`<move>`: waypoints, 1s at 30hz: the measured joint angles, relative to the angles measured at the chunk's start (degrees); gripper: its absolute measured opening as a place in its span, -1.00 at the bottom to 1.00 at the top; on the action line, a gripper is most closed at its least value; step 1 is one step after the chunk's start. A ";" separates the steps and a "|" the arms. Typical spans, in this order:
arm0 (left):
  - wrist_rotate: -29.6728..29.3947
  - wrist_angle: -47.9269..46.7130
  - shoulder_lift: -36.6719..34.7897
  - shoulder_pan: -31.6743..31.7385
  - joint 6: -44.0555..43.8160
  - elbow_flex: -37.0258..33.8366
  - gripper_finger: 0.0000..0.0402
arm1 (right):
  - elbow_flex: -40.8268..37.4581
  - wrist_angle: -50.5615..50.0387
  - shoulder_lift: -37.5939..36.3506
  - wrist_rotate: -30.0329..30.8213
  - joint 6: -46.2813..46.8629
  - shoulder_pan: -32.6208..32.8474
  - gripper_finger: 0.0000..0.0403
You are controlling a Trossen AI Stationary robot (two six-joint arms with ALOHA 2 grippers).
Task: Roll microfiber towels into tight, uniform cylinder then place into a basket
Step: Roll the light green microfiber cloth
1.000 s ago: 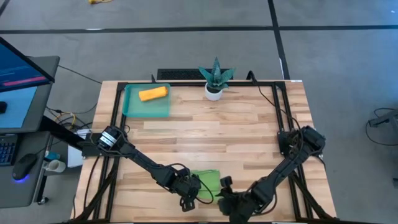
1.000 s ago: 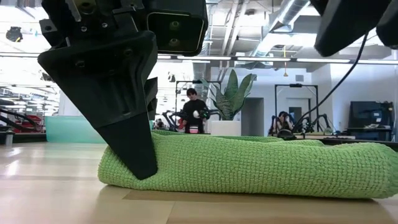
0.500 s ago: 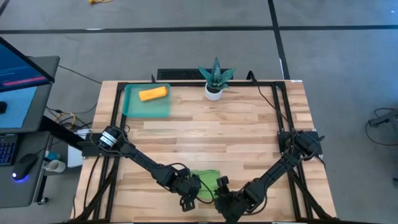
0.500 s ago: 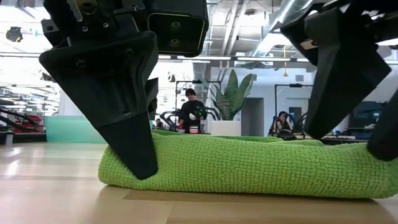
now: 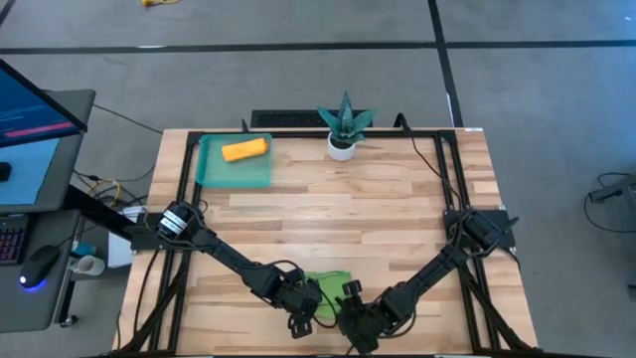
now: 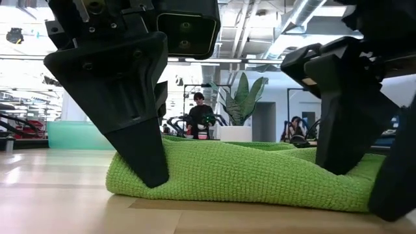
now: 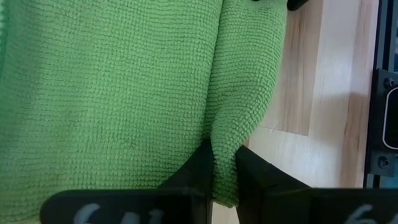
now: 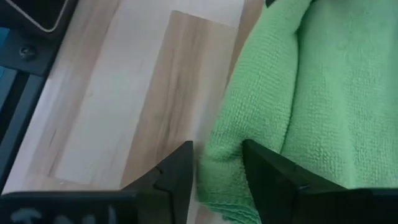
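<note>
Green towel [image 5: 328, 288] lies at 6 o'clock on the table, near the front edge, folded over on itself, not yet a tight cylinder. You have both arms on it. Left gripper [image 5: 303, 308] pinches the towel's 9 o'clock end: the left wrist view shows a fold of cloth squeezed between its fingers [image 7: 198, 168]. Right gripper [image 5: 350, 310] sits at the 3 o'clock end with its fingers [image 8: 177, 171] astride the rolled edge, a gap still showing on one side, so closing in but not clamped, by my read. Holding both ends likely keeps the roll even as it turns.

Orange towel [image 5: 243, 150] is already rolled and lies in the basket [image 5: 211, 174] at 11 o'clock, well apart from the work. Potted plant [image 5: 344, 126] stands at 12 o'clock.

Table [image 5: 397, 209] is pale wood planks in a black frame. Monitor [image 5: 30, 129] at 9 o'clock. The low view shows an open hall beyond, with a person [image 6: 198, 114] far back.
</note>
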 joint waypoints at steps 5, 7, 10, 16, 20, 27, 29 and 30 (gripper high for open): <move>0.15 -0.13 0.00 -0.02 0.20 0.00 -0.86 | 0.02 -0.91 -0.09 -2.11 1.44 -0.90 -0.34; 0.44 -0.15 0.00 -0.02 0.20 0.00 -0.86 | 0.02 -1.40 -0.11 -3.78 1.87 -1.63 -0.47; 1.34 -0.15 0.00 0.00 0.20 0.01 -0.86 | 0.04 -1.91 -0.19 -8.92 1.98 -3.31 -0.72; 2.13 -0.07 0.00 -0.40 0.17 0.02 -0.86 | 0.11 -2.47 -0.24 -23.82 1.55 -7.86 -0.89; 5.04 0.72 0.10 -0.66 -0.42 0.08 -0.86 | 0.00 0.15 0.12 -35.10 -0.88 -9.63 -0.88; 9.49 1.39 0.13 -2.07 -4.38 0.21 -0.86 | -0.32 5.85 0.50 -49.94 -0.38 -11.93 -0.92; 10.78 1.80 0.11 -2.68 -5.48 0.26 -0.86 | -0.26 6.86 0.50 -51.11 -0.22 -11.93 -0.91; 11.16 1.85 0.11 -2.89 -5.94 0.26 -0.87 | -0.21 6.91 0.50 -51.13 -0.14 -11.93 -0.91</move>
